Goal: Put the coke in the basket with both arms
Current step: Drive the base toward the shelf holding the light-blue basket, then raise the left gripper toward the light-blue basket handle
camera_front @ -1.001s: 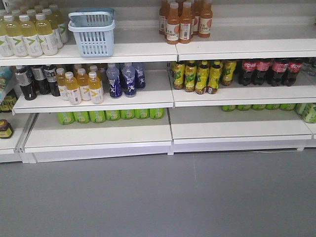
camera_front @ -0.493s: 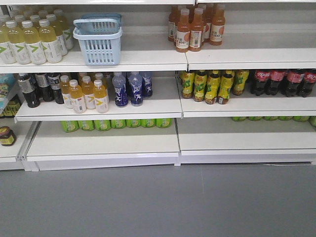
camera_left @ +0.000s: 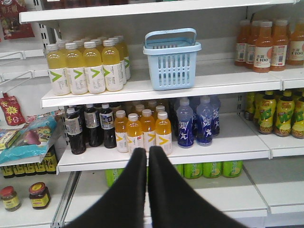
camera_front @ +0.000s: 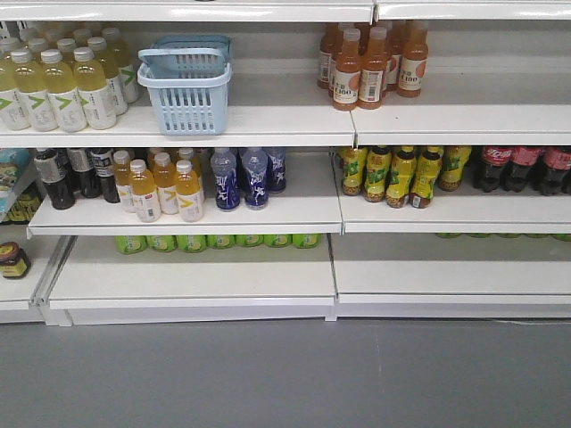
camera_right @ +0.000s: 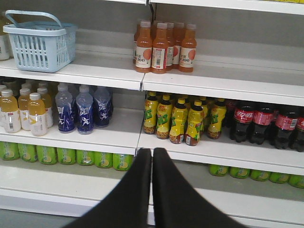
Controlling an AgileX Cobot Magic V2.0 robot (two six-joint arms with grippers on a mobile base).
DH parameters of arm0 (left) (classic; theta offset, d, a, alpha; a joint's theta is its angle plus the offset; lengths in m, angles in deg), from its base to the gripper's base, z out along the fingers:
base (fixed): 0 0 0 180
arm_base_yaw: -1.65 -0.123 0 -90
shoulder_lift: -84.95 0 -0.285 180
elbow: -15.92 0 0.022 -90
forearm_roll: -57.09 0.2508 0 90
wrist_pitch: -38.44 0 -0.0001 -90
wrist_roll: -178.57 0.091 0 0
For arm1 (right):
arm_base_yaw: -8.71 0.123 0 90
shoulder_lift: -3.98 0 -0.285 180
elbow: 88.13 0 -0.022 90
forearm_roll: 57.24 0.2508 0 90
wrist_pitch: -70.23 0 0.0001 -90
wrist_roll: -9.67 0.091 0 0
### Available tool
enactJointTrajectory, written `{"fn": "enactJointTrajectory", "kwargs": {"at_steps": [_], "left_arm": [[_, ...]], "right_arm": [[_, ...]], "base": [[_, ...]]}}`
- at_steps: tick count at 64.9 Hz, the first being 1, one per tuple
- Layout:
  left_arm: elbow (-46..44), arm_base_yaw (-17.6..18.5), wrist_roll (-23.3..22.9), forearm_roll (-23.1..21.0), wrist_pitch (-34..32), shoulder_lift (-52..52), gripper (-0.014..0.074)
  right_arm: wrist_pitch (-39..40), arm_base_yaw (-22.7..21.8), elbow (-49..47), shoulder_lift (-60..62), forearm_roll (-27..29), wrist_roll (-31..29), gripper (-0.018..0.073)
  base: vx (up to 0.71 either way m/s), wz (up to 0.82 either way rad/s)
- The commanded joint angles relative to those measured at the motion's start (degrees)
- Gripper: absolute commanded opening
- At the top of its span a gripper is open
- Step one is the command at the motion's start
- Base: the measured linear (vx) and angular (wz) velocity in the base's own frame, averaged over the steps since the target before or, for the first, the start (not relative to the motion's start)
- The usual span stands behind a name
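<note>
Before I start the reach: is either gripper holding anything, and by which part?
Nothing is held: the left gripper and right gripper are both shut and empty.

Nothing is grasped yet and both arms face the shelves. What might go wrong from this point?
1. No red can shows in any view, only dark cola bottles with red labels, so a wrong pick seems possible.
2. The basket stands near packed pale yellow bottles; lifting it might topple them.
3. The left gripper and right gripper look shut and must open before grasping.
</note>
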Motion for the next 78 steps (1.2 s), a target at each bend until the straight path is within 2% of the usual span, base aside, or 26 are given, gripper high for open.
{"fn": "enactJointTrajectory", "kwargs": {"at_steps": [1, 78], "left_arm": [[-1.91, 0.18, -0.50, -0.42, -3.85, -0.57, -0.0006], [-1.91, 0.18, -0.50, -0.42, -3.85, -0.57, -0.0006]], "right_arm": [[4.29, -0.02, 0.40, 0.74, -0.03, -0.22, -0.0002], [4.19, -0.02, 0.40, 0.74, -0.03, -0.22, -0.0002]], "base": [[0.17, 0.01], [0.15, -0.01]]}}
